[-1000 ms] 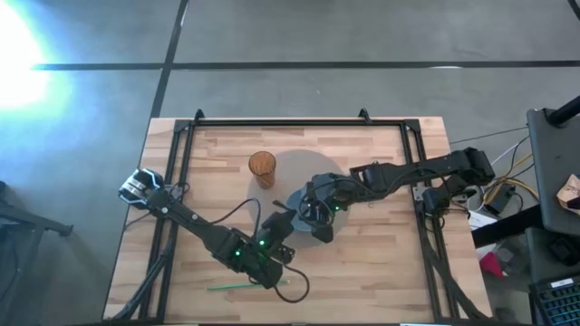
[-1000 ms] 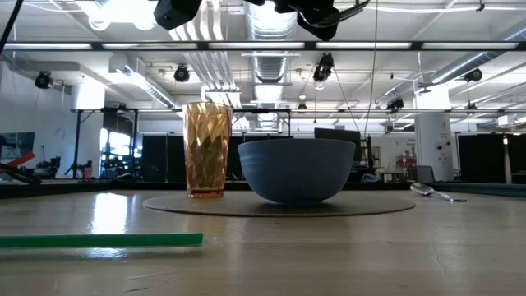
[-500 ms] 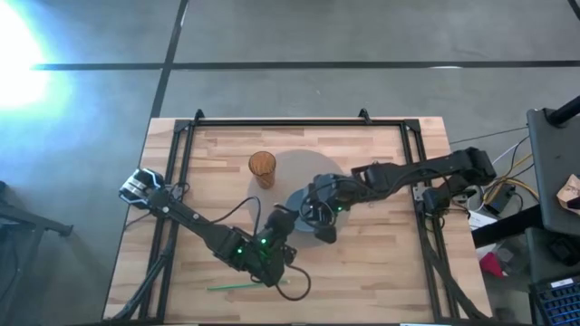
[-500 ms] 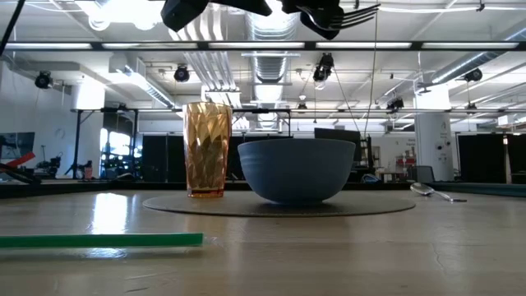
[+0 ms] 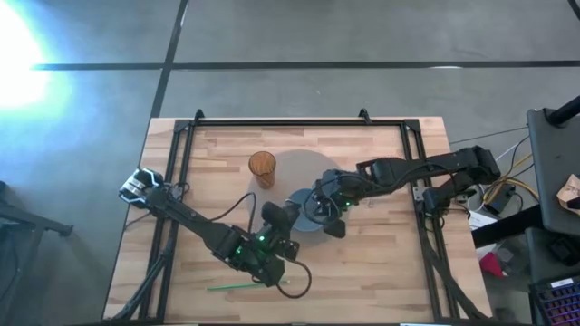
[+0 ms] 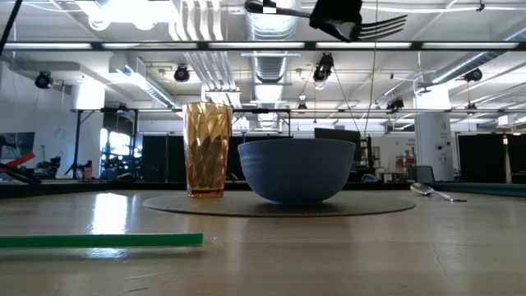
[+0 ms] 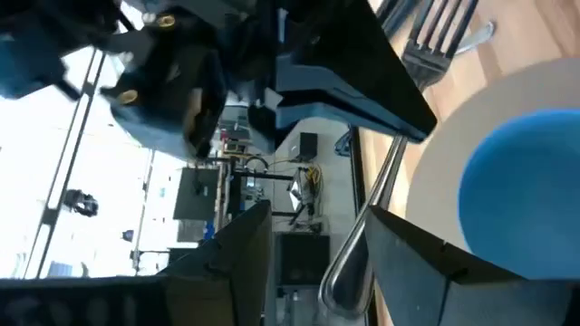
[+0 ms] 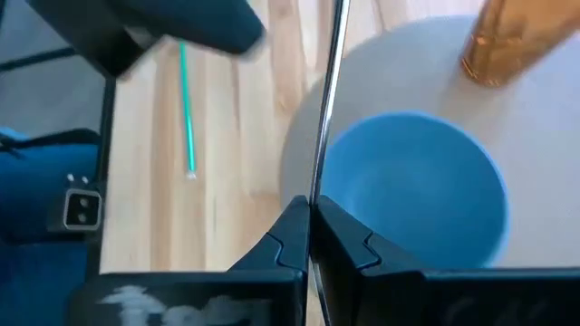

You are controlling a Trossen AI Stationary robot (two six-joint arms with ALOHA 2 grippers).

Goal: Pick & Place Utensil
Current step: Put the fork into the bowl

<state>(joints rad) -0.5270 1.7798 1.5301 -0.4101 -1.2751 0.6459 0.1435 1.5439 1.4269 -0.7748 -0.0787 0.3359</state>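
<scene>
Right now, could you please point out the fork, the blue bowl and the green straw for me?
fork (image 6: pixel 380 27): low view, on the tines, held high above the table.
blue bowl (image 6: pixel 297 168): low view, on its outer wall.
green straw (image 6: pixel 100 241): low view, on the middle of its length.

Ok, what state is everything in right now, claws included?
right claw: shut on the fork handle, above the bowl
left claw: open, fork handle passing between its fingers
fork: held in the air, roughly level
bowl: upright on the mat, empty
cup: upright on the mat beside the bowl
straw: lying flat on the table
spoon: lying on the table, off the mat
</scene>
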